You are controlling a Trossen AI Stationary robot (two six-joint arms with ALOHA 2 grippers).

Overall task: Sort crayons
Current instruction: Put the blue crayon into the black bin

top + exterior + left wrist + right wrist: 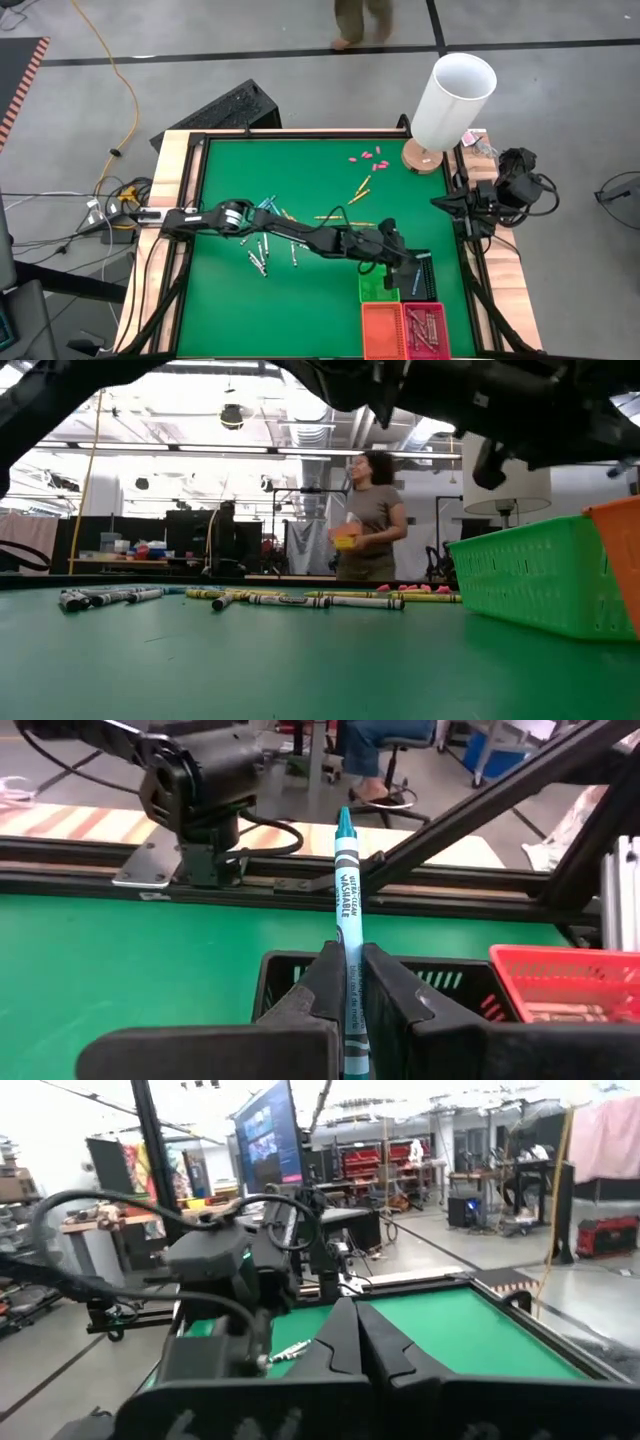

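My left gripper reaches across the green table to its near right, above the black basket, and is shut on a teal-blue crayon. Other crayons lie flat and scattered on the table's middle, with a few yellow ones farther back. In the low view they lie in a row. My right gripper is shut and holds nothing; its arm waits at the table's right edge. My left gripper pinches the crayon's lower half between its two fingers. The fingers come nearly level from the table's left and lie across the crayon. The crayon is lifted clear, its pointed tip sticking out beyond the fingers and its butt end below them.
A green basket, an orange one and a red one holding crayons stand at the near right beside the black basket. Small pink pieces and a white lamp are at the far right. A person stands beyond the table.
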